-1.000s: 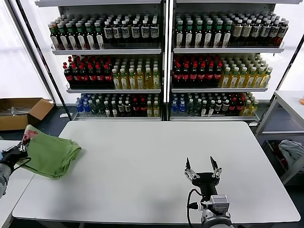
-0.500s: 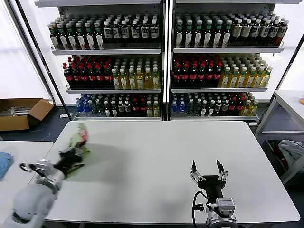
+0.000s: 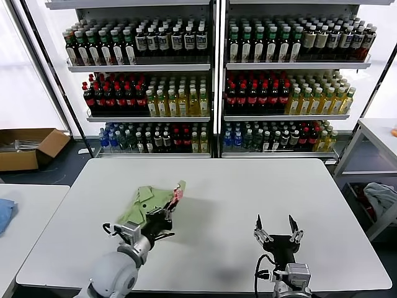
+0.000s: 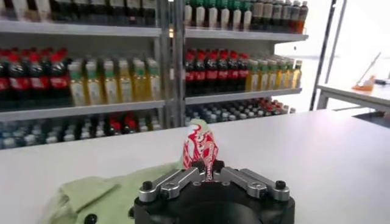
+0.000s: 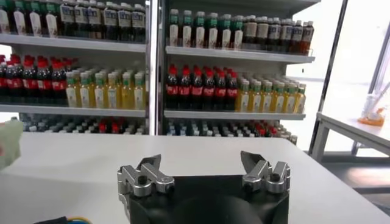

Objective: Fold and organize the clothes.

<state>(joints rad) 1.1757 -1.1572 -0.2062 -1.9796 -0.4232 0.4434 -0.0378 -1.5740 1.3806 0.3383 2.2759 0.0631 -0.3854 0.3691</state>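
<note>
The polo shirt [image 3: 151, 202] sits bunched on the left half of the bench [image 3: 248, 192], a loose light green heap with the collar and a small dark button showing toward its left side and the red-and-white print sticking up at its right edge. I judge it light and completely limp: it will sag, drape and fold wherever it is unsupported, and a single pinch drags the rest along the surface rather than lifting it cleanly. It is not fragile or slick, but the layers can slide over one another, so a pinch may catch only the top layer.

My left gripper [image 3: 162, 214] is closed tight on a fold of the cloth at the printed part; in the left wrist view the red-and-white fabric [image 4: 200, 149] rises straight out from between the closed fingers. That hold is on a crumpled ridge, not a seam. For folding I would rather take hold at a shoulder seam, the hem corner or a sleeve edge, where the cloth is doubled and spreads flat under tension.

My right gripper [image 3: 278, 234] hangs over the near right part of the bench, fingers spread wide, holding nothing, well apart from the shirt.
</note>
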